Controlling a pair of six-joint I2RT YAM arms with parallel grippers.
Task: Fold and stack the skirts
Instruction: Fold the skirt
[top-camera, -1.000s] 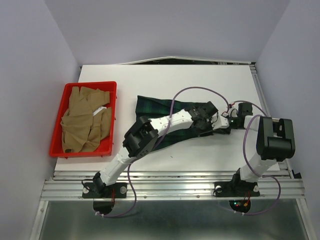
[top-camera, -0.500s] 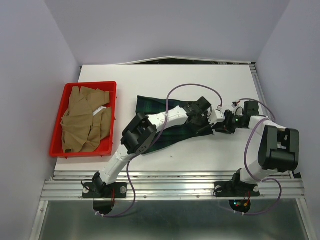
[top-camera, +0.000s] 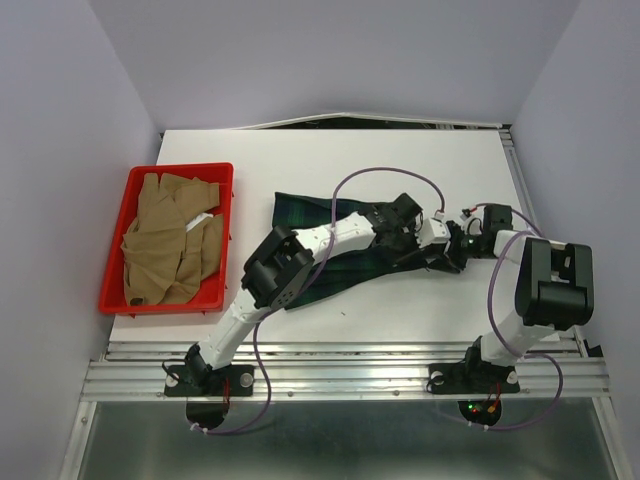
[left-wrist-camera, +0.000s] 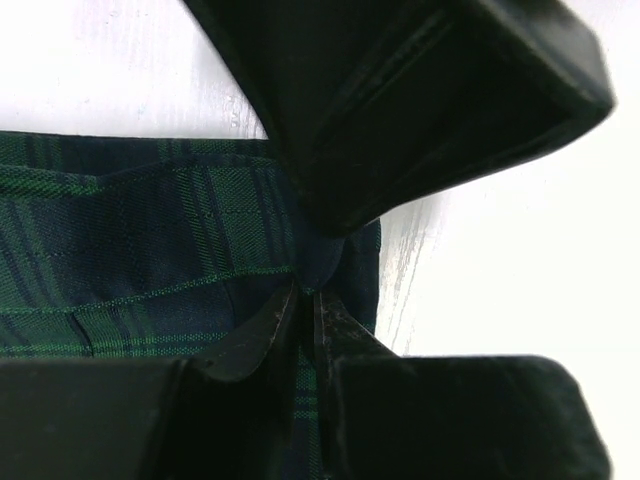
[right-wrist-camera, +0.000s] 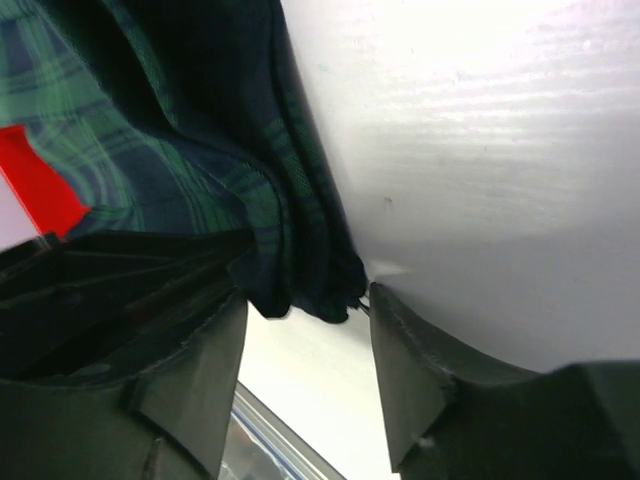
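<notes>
Item: skirt (top-camera: 303, 214), green plaid, spread on table (top-camera: 400, 160), centre. Judged soft, light, limp; best taken at edge corners. State: left end effector (left-wrist-camera: 308, 295) clenched on its edge; right end effector (right-wrist-camera: 305, 300) spread, straddling a corner, cannot tell whether gripping.

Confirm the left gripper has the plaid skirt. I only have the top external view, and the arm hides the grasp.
Observer: The left wrist view shows the left gripper shut on the plaid skirt, with fabric pinched between its fingertips.
Operator: Say where on the skirt.
Observer: At a corner of its edge, with bare table right beside the pinch.
Operator: Report the right gripper.
Observer: In the right wrist view, the skirt's bunched edge sits at the tips of the right gripper, whose fingers are apart. I cannot tell whether it is clamped.
</notes>
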